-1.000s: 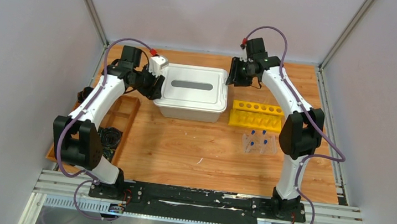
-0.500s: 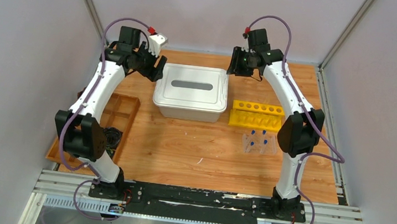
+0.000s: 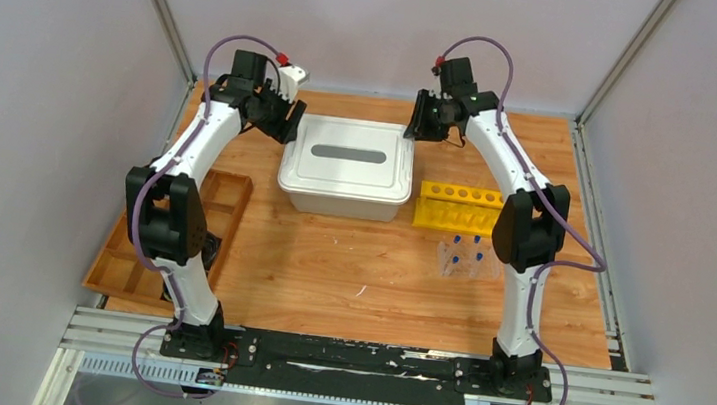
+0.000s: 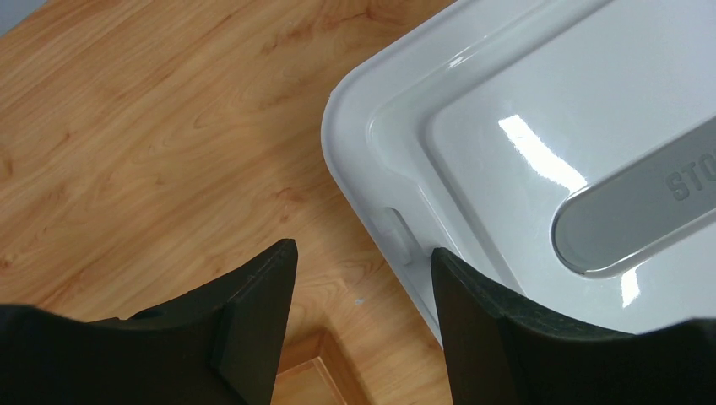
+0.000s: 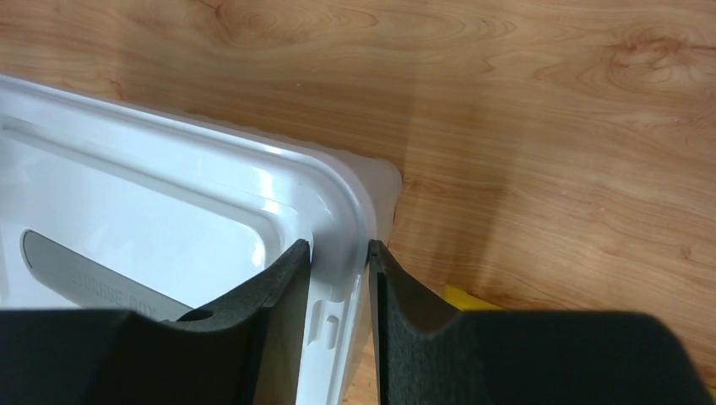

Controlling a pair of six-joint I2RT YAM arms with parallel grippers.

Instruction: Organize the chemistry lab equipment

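- Nearest my bases, the desk (image 3: 327, 270) is bare wood across its middle.
- On my left, a wooden tray (image 3: 229, 199) with compartments lies along the desk's edge. My left arm crosses above it and hides part of it, so I cannot tell what is inside.
- On my right, the blue-capped test tubes (image 3: 467, 255) stand upright in a small clear holder, well apart from both my hands.
- Just behind them is a yellow rack (image 3: 461, 209) with a row of holes along its top. It stands just beside the right wall of the white storage box (image 3: 343, 199).
- The box sits in the middle of the desk with its lid (image 3: 377, 179) on and a grey strip (image 3: 348, 153) set into the top.
- My left hand (image 4: 363, 253) hovers above the box's far left corner. Its fingers (image 4: 253, 312) are spread wide and grip nothing. Between them I see the lid's rounded corner, a small tab on its edge and bare desk below.
- My right hand (image 5: 338, 249) is at the far right corner. Its fingers (image 5: 283, 295) are drawn close together, with the raised rim of the lid showing between them.
- Past that rim lies bare desk, and a sliver of the yellow rack shows beside my right finger.
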